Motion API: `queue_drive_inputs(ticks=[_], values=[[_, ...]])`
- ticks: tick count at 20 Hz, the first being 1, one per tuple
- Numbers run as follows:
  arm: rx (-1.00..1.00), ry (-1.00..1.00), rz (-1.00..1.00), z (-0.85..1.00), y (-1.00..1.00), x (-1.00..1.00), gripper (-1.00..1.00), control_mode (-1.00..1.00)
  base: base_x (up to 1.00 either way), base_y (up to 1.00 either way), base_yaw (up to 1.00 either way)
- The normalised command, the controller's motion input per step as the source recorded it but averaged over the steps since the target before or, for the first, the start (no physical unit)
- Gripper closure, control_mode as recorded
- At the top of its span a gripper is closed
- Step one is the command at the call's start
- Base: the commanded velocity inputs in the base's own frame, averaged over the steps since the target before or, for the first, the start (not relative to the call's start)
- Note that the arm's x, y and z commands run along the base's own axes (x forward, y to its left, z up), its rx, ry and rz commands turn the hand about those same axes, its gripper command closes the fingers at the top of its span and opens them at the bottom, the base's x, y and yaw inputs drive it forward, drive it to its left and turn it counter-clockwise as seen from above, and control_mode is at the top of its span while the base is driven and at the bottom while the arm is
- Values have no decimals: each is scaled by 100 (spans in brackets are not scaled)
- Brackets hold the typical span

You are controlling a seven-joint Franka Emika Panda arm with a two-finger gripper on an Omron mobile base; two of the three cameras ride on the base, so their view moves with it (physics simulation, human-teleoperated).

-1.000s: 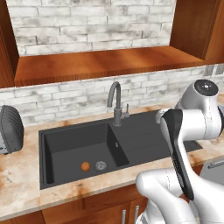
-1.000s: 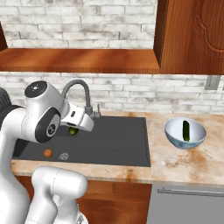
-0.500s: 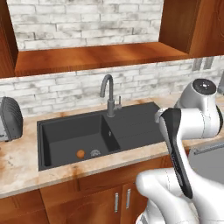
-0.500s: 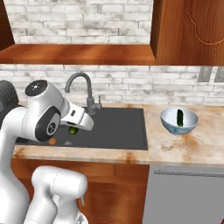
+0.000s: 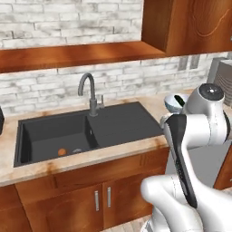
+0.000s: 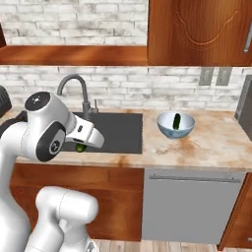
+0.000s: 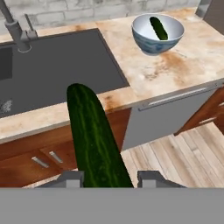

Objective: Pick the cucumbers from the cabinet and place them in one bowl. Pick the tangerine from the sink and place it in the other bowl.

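Claw clamped on cucumber near one end; light, stiff, glossy-slick, likely to pivot. Blue bowl on counter just right of sink.

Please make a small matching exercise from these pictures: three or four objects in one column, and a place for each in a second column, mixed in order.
Things:
1. dark green cucumber
2. second dark green cucumber
3. small orange tangerine
4. curved grey tap

Places:
A. in the dark charcoal sink basin
B. between the gripper fingers
C. behind the sink, by the brick wall
D. in the pale blue bowl

Pairs: 1-B, 2-D, 3-A, 4-C
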Motion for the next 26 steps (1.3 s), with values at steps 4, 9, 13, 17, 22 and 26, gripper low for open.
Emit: queue_drive_inputs(ticks=[4, 9, 13, 17, 22, 26], values=[[0, 0, 0, 0, 0, 0, 100, 100, 1, -100, 10], [0, 0, 0, 0, 0, 0, 100, 100, 21, -70, 7], [0, 0, 0, 0, 0, 0, 100, 100, 47, -9, 0], [0, 0, 0, 0, 0, 0, 100, 100, 79, -18, 0], [0, 0, 0, 0, 0, 0, 100, 100, -20, -72, 8], [0, 0, 0, 0, 0, 0, 100, 100, 3, -73, 8]])
